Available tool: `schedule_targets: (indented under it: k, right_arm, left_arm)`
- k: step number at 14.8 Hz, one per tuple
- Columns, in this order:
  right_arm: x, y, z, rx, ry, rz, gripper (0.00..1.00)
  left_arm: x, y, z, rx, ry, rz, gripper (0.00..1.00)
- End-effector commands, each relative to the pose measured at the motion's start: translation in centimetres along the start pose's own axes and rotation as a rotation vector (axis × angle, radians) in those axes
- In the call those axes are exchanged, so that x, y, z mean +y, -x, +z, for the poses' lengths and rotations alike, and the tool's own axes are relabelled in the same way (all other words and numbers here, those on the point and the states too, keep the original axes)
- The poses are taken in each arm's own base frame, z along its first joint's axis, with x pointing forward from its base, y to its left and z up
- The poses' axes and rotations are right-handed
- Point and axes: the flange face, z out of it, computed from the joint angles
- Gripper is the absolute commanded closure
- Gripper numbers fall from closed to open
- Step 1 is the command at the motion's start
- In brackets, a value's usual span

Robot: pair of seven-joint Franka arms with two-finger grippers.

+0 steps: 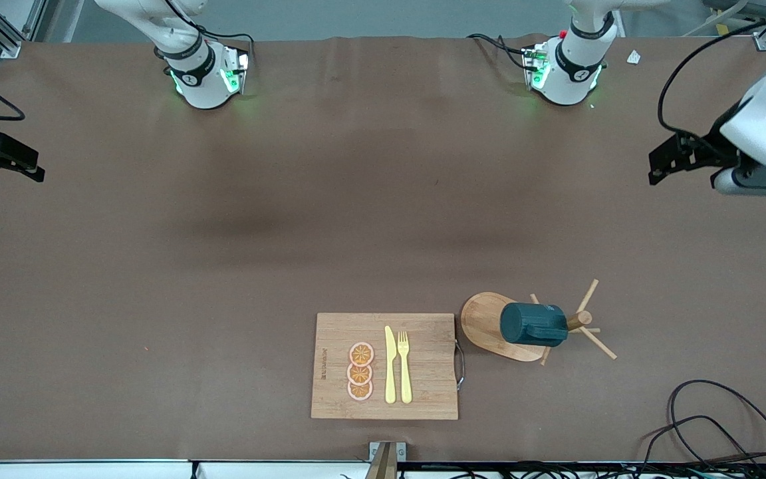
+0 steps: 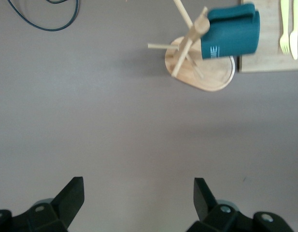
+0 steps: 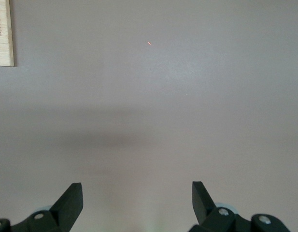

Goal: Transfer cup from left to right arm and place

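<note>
The dark teal cup (image 1: pixel 533 324) hangs on its side on a peg of a wooden peg rack (image 1: pixel 483 319), next to the cutting board toward the left arm's end of the table. The left wrist view shows the cup (image 2: pixel 233 33) on the rack (image 2: pixel 199 72) some way off. My left gripper (image 1: pixel 654 167) is open and empty, raised over bare table near the left arm's end; its fingertips (image 2: pixel 74 191) frame only tabletop. My right gripper (image 1: pixel 36 166) is open and empty over the right arm's end of the table, with bare tabletop between its fingertips (image 3: pixel 74 193).
A wooden cutting board (image 1: pixel 423 399) near the table's front edge carries three orange slices (image 1: pixel 360 371), a yellow knife (image 1: pixel 390 364) and a yellow fork (image 1: pixel 404 366). Black cables (image 1: pixel 709 426) loop on the table's front corner at the left arm's end.
</note>
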Motion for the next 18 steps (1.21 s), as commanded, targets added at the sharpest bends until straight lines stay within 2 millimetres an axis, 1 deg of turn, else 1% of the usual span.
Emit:
schedule_targets:
  k: [1,2,4,6,9,10,11,13,16,18]
  right_arm:
    - [-0.3,0.0,-0.4,0.007,-0.022,0.005,0.00]
    - [0.0,0.0,-0.4,0.007,-0.022,0.006,0.00]
    - [0.2,0.0,-0.4,0.007,-0.023,0.006,0.00]
    - [0.0,0.0,-0.4,0.007,-0.022,0.005,0.00]
    - [-0.1,0.0,-0.4,0.007,-0.022,0.006,0.00]
    - [-0.1,0.0,-0.4,0.007,-0.022,0.006,0.00]
    - [-0.1,0.0,-0.4,0.007,-0.022,0.005,0.00]
    - [-0.1,0.0,-0.4,0.009,-0.022,0.005,0.00]
    - [0.0,0.0,-0.4,0.009,-0.022,0.005,0.00]
    - [-0.2,0.0,-0.4,0.009,-0.024,0.003,0.00]
  left_arm:
    - [1.0,-3.4,1.0,0.014,0.056,-0.168,0.00]
    - [1.6,-4.4,2.0,0.015,0.064,-0.252,0.00]
    - [3.6,-5.9,3.4,0.037,0.084,-0.394,0.00]
    - [5.6,-6.7,4.8,0.047,0.099,-0.487,0.00]
    - [7.5,-7.7,6.9,0.039,0.117,-0.684,0.00]
    - [8.1,-8.0,7.2,0.042,0.145,-0.766,0.00]
    - [8.5,-8.3,7.7,0.028,0.177,-0.855,0.00]
    - [8.9,-9.3,9.2,-0.002,0.231,-1.006,0.00]
    - [9.2,-10.9,12.1,-0.047,0.288,-1.119,0.00]
    - [9.5,-11.7,13.0,-0.100,0.384,-1.212,0.00]
